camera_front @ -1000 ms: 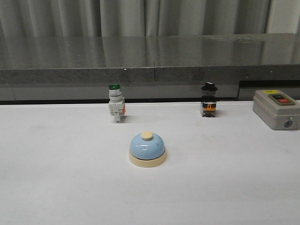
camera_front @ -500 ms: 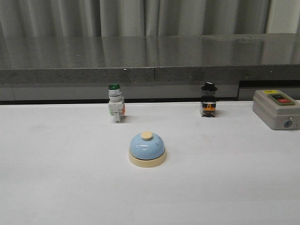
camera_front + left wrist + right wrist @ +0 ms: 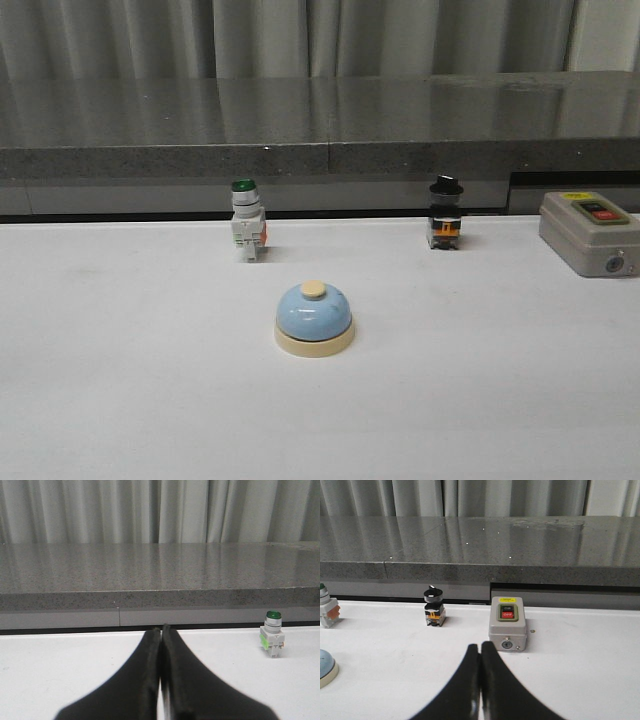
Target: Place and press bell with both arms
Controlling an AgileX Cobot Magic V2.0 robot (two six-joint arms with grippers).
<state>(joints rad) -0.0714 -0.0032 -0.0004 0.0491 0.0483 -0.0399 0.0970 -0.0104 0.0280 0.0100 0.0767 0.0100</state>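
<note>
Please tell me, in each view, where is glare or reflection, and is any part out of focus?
Front view: the dark counter reflects the curtain, and the bell shows a small highlight, all sharp. Left wrist view: the shut left gripper looks soft-edged close to the camera; the green-capped switch is clear. Right wrist view: the counter glares brightly, and the shut right gripper is slightly soft.

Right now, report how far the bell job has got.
Done: the bell sits upright on the white table, apparently placed. In hand: nothing; the left gripper and right gripper are shut, empty, away from it. Left: pressing its cream button.
</note>
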